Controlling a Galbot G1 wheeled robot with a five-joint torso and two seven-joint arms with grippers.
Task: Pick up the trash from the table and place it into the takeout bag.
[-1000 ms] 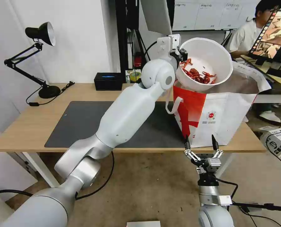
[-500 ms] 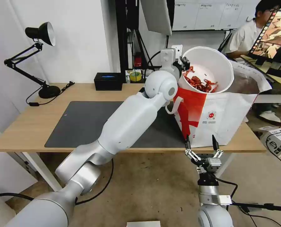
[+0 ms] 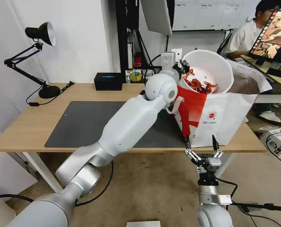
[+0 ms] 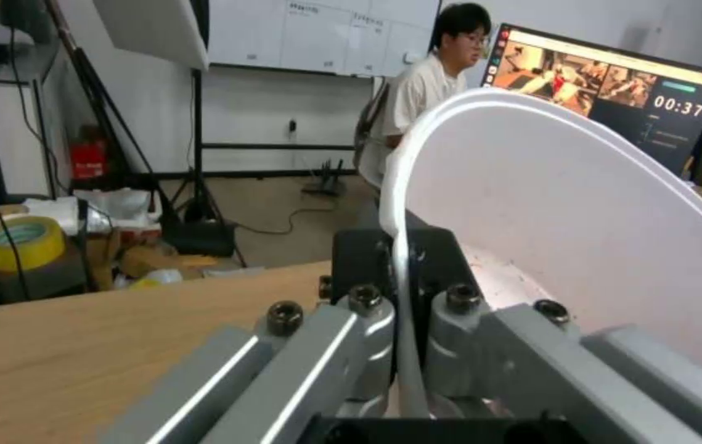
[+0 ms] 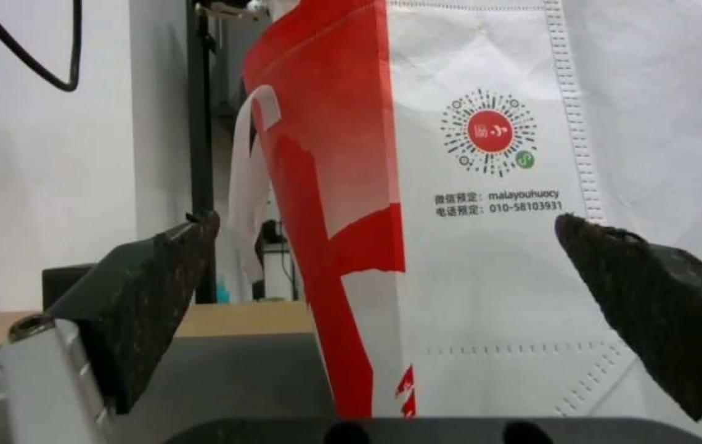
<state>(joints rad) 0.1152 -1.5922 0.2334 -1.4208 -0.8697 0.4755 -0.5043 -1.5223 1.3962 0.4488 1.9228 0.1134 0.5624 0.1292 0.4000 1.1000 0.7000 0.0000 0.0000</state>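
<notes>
Lowered since earlier, the left hand (image 3: 182,66) grips the tilted bowl (image 3: 209,67) inside the takeout bag (image 3: 222,116); right hand (image 3: 201,145) open.

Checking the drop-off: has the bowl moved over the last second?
Yes. The bowl, pinched at its rim by the left gripper, has sunk lower into the bag.

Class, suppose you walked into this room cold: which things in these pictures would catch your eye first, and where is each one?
First, the big white arm reaching across the table, its left claw clamped on the rim of a white bowl of red scraps. The bowl sits tilted in the mouth of the red-and-white bag at the table's right end. The right claw waits open, low before the bag.
</notes>
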